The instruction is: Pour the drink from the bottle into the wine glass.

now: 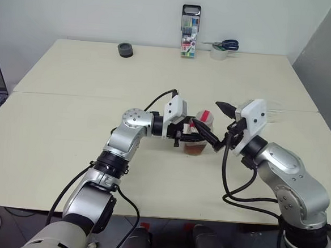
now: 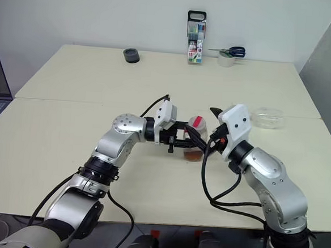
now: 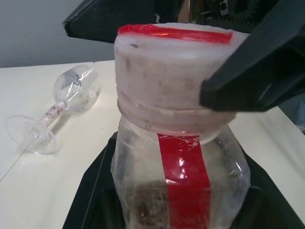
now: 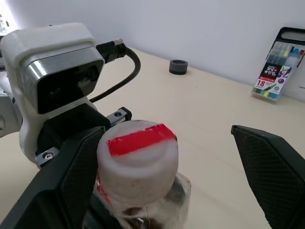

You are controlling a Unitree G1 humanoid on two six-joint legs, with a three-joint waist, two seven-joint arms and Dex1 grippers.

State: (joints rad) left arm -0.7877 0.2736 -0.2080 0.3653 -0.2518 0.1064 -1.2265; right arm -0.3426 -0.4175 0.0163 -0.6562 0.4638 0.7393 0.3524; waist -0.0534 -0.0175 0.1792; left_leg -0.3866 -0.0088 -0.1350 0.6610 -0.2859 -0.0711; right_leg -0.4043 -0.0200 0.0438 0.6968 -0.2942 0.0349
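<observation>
Nothing poured yet — cap still on the bottle [image 1: 199,135], wine glass [image 3: 57,110] lying on its side on the worktop [image 1: 71,94]. My left gripper [image 1: 194,136] is clamped on the bottle body; my right gripper [image 4: 171,171] has its jaws spread wide around the cap — not touching yet.

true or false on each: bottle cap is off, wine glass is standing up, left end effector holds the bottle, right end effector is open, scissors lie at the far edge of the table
1. The bottle has its cap off: false, the cap is on.
2. The wine glass stands upright: false, it lies on its side.
3. The left end effector holds the bottle: true.
4. The right end effector is open: true, around the cap.
5. Scissors lie at the table's far edge: true.
</observation>
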